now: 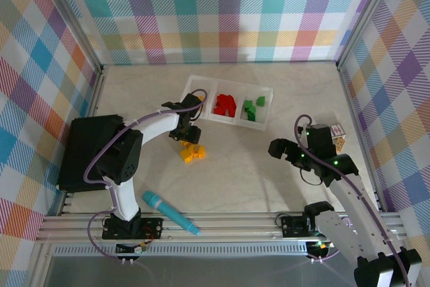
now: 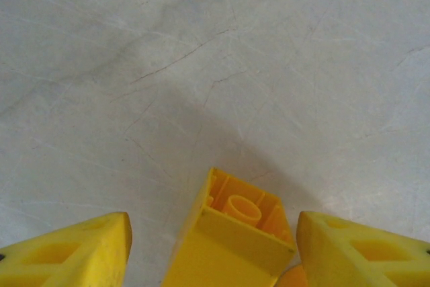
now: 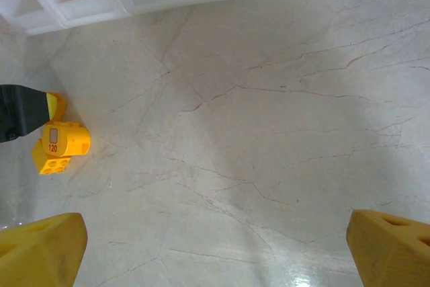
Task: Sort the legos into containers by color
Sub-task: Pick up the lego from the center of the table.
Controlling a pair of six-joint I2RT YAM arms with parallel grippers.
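The left end effector (image 1: 189, 136), half parted, flanks a yellow lego (image 2: 232, 233) without touching it, while the right end effector (image 3: 216, 250) is spread wide and empty.

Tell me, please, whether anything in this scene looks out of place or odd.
Yes. A long teal marker pen lies slanted at the near edge of the table, its tip on the metal rail; it is no brick. Several yellow plastic bricks lie loose on the table, outside the white three-compartment tray.
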